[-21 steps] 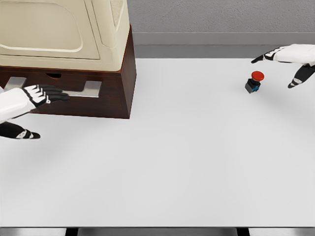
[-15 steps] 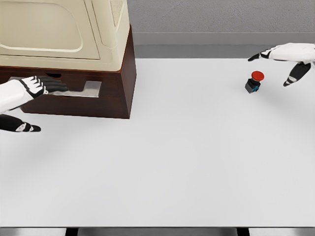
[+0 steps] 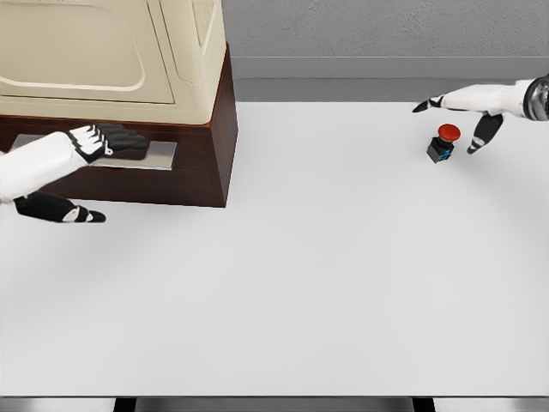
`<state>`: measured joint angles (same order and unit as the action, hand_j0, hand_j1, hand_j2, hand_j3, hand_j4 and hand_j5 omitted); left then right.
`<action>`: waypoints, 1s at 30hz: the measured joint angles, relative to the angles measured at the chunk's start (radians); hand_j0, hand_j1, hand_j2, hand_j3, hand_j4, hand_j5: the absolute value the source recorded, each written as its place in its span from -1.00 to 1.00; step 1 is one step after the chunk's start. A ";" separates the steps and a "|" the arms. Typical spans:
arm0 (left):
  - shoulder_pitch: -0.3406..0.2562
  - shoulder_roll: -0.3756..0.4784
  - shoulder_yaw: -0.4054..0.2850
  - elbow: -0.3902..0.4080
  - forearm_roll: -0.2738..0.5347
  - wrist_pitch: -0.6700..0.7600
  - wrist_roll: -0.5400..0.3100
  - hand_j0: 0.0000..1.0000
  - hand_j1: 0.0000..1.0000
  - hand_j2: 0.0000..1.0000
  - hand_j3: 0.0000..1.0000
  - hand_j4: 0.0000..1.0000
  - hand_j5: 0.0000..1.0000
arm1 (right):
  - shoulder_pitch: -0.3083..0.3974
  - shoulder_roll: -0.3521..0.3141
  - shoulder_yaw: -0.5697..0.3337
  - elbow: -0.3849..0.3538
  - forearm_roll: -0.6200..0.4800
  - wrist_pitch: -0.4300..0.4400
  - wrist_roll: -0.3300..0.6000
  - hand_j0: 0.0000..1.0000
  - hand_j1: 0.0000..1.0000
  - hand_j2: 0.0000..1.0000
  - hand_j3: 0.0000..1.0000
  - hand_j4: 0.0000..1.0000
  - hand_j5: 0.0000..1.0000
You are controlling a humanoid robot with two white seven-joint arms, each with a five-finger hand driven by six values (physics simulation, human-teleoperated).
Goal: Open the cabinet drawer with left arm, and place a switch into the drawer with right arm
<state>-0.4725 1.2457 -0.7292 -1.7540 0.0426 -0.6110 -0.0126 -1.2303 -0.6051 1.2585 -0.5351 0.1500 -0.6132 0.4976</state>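
My left hand (image 3: 96, 144): at the left edge of the frame, upper left quarter; my white forearm comes in from the left and my black fingers (image 3: 127, 140) lie curled over the flat silver drawer handle (image 3: 157, 154). My thumb (image 3: 67, 211) hangs apart below, over the table. Whether the fingers truly clamp the handle I cannot tell.
Cabinet (image 3: 129, 94): upper left of the frame; a cream, rounded-panel upper body on a dark brown wooden base, standing on the table.
Drawer (image 3: 184, 167): the brown front in the base, below the cream body; it sits flush with the base, shut.
Table (image 3: 300, 283): a plain white flat top filling the middle and bottom of the frame, with a grey wall band behind it along the top.
Switch (image 3: 443, 142): upper right of the frame; a small black box with a round red push-button cap and a blue mark on its side, standing on the table, well apart from the cabinet.
My right hand (image 3: 470, 105): upper right edge of the frame; my arm comes in from the right, fingers spread and holding nothing. My forefinger (image 3: 427, 105) points left above the switch; another finger (image 3: 480, 133) hangs down just beside it on the right, not touching it as far as I can see.
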 measured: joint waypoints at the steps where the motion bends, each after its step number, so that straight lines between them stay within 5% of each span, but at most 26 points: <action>1: 0.002 -0.004 0.000 0.001 0.001 0.000 -0.007 1.00 1.00 1.00 1.00 1.00 1.00 | 0.000 0.005 0.000 0.005 0.002 0.000 0.005 1.00 1.00 1.00 1.00 1.00 1.00; 13: 0.005 0.007 -0.016 0.080 0.104 0.000 -0.080 1.00 1.00 1.00 1.00 1.00 1.00 | 0.005 0.053 0.001 0.083 0.007 0.000 0.035 1.00 1.00 1.00 1.00 1.00 1.00; 30: -0.003 0.031 -0.015 0.087 0.187 -0.001 -0.164 1.00 1.00 1.00 1.00 1.00 1.00 | -0.002 0.097 -0.002 0.162 0.024 0.000 0.044 1.00 1.00 1.00 1.00 1.00 1.00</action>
<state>-0.4755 1.2763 -0.7439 -1.6666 0.2300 -0.6118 -0.1769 -1.2318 -0.5078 1.2567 -0.3726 0.1743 -0.6131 0.5418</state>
